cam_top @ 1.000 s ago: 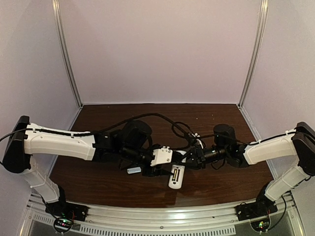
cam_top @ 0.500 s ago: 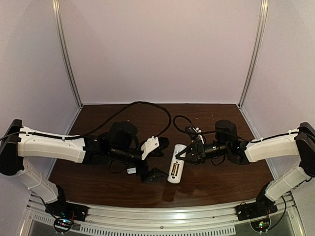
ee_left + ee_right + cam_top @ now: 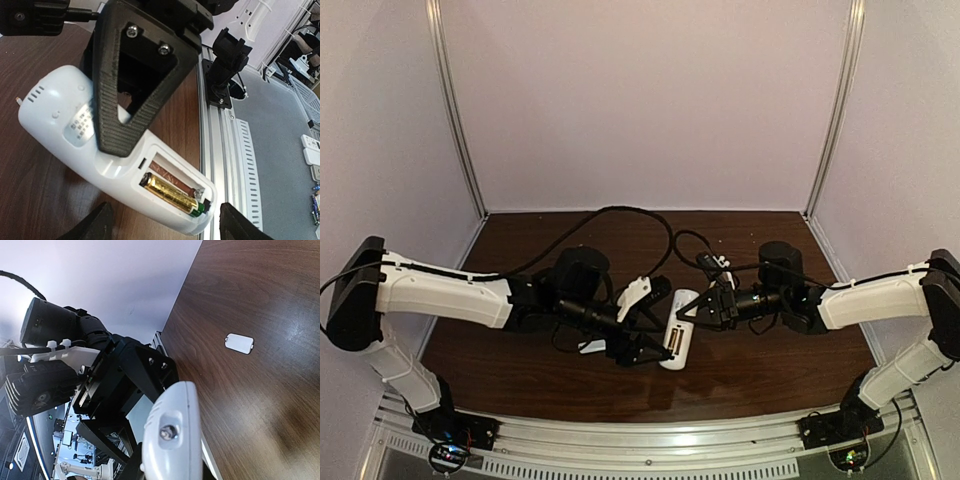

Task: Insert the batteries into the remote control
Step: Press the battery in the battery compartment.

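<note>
Left wrist view showed the slim white plastic remote control [image 3: 65, 125] back-up over the wooden table [image 3: 30, 200], my right tool [image 3: 698, 315] clamped on its upper end to steady the open recess [image 3: 172, 176]. Two cylindrical batteries [image 3: 170, 192] lay seated there; my left tool [image 3: 167, 229] stood apart, empty, beside the lower end.

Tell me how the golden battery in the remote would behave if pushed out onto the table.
The battery is a smooth cylinder, so it would probably roll on the glossy table. Its shiny gold jacket looks slippery to pinch. It seems rigid.
</note>
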`<state>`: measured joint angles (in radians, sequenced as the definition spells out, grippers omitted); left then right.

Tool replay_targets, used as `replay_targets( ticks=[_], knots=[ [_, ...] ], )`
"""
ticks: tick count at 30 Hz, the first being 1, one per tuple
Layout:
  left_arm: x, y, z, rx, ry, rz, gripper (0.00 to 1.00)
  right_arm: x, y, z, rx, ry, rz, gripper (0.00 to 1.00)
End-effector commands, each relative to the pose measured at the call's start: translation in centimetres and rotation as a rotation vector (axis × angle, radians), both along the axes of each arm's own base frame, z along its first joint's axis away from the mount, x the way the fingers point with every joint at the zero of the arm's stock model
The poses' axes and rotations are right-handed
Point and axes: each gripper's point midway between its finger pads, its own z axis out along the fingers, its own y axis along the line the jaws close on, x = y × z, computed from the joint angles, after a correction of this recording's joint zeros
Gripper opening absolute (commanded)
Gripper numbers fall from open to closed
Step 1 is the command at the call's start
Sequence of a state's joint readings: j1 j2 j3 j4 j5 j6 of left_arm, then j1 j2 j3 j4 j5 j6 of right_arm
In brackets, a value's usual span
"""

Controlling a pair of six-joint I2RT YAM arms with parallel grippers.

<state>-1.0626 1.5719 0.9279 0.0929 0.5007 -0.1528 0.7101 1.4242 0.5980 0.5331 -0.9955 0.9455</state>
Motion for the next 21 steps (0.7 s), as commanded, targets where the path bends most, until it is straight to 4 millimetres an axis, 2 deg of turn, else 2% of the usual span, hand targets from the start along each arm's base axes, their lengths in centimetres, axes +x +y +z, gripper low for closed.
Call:
replay_targets(
  ticks=[1, 7, 12, 21],
  knots=[
    [0.6, -1.1, 1.8, -0.075, 0.013, -0.018, 0.71, -0.2, 0.2, 2.5, 0.063, -0.064, 0.024, 0.0],
    [1.0, -1.4, 1.2, -0.055, 0.022, -0.018, 0.57, -0.5, 0.3, 2.8, 0.074, -0.065, 0.032, 0.0],
    [1.2, -1.5, 1.0, -0.046, 0.03, -0.017, 0.52, -0.7, 0.3, 3.1, 0.085, -0.066, 0.037, 0.0],
    [2.2, -1.4, 0.5, -0.031, 0.046, 0.021, 0.33, -1.1, 0.3, 3.6, 0.109, -0.068, 0.052, 0.0]
  ],
)
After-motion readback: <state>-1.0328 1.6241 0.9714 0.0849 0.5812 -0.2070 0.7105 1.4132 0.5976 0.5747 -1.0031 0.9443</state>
